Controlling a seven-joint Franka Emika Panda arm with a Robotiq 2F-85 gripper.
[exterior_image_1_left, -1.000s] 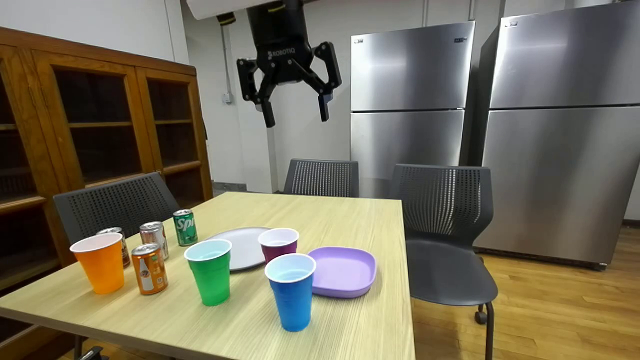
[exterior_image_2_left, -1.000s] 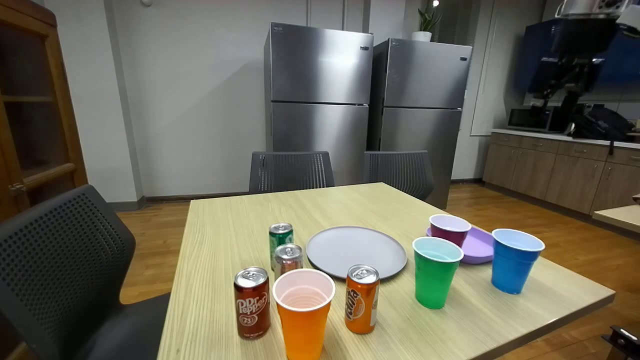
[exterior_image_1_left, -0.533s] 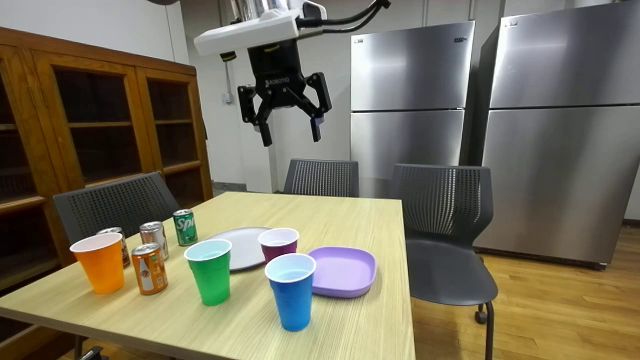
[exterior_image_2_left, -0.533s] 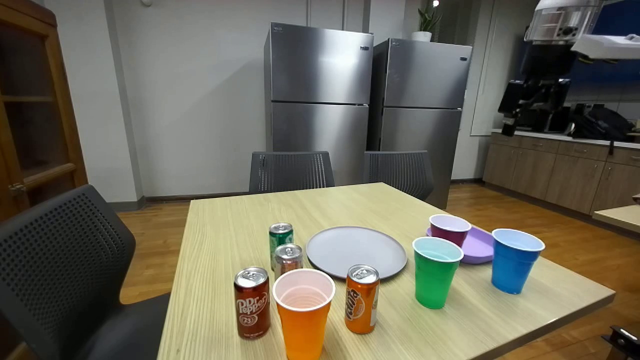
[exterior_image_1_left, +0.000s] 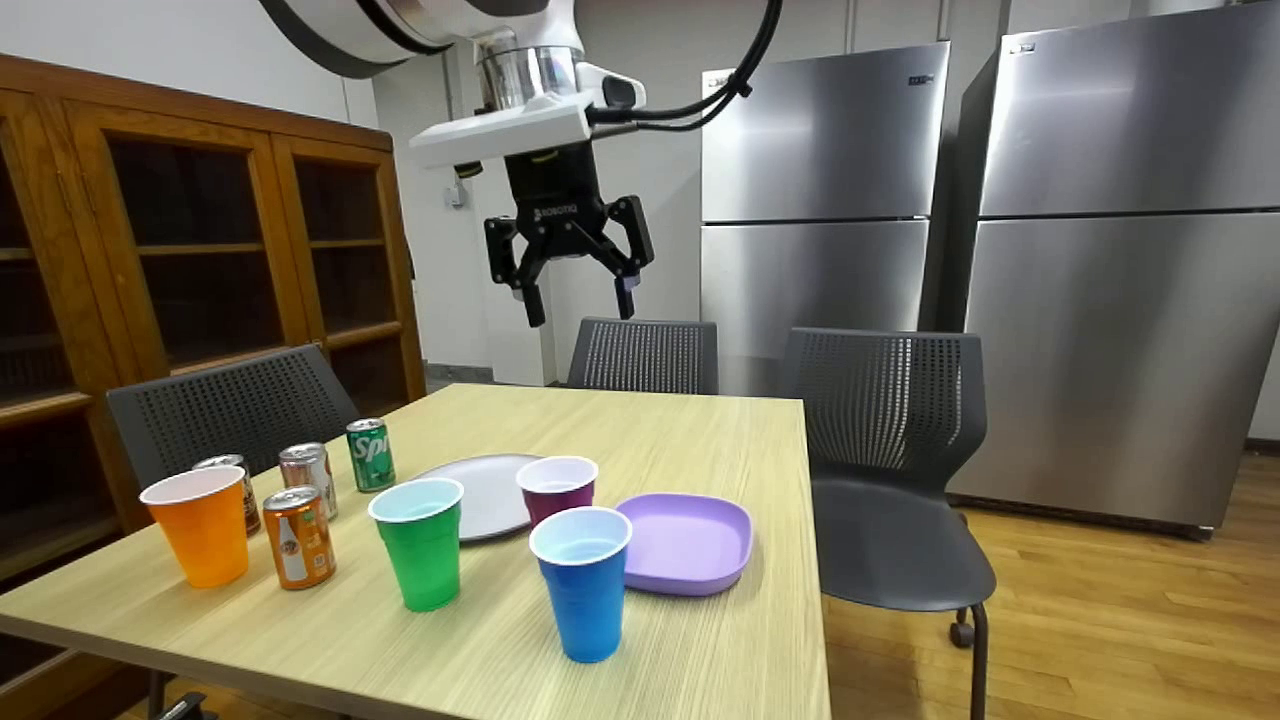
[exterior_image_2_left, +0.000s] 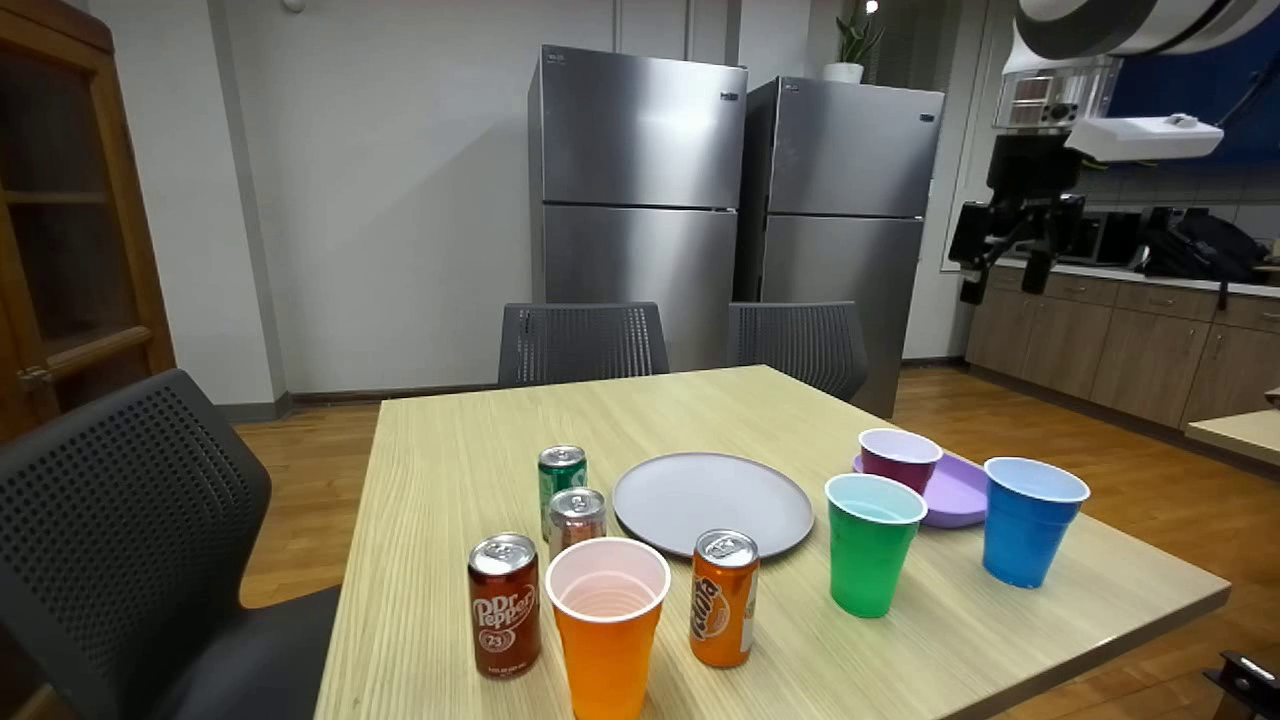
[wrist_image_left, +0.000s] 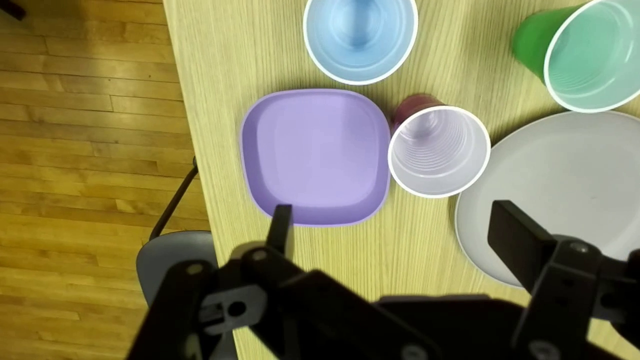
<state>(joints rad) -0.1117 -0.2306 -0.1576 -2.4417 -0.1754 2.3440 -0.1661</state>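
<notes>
The gripper (exterior_image_1_left: 580, 308) is hanging in the air above the table (exterior_image_1_left: 700, 440), its two fingers (wrist_image_left: 520, 242) pointing down and standing wide apart, with only air between the tips; neither is touching anything. In the wrist view one finger is crossing the rim of the purple plate (wrist_image_left: 315, 150) and the other is overlapping the grey plate (wrist_image_left: 560, 185), but an exterior view is showing both tips well above them. Between the two plates the maroon cup (wrist_image_left: 437, 155) is standing upright, just beside the purple one. The blue cup (exterior_image_1_left: 585, 600) and the green cup (exterior_image_1_left: 425, 560) are standing nearby. Farther off, the orange cup (exterior_image_2_left: 608, 640) is standing among the Fanta (exterior_image_2_left: 725, 600), Dr Pepper (exterior_image_2_left: 505, 610) and Sprite (exterior_image_1_left: 371, 455) cans and a partly hidden can (exterior_image_2_left: 577, 510).
</notes>
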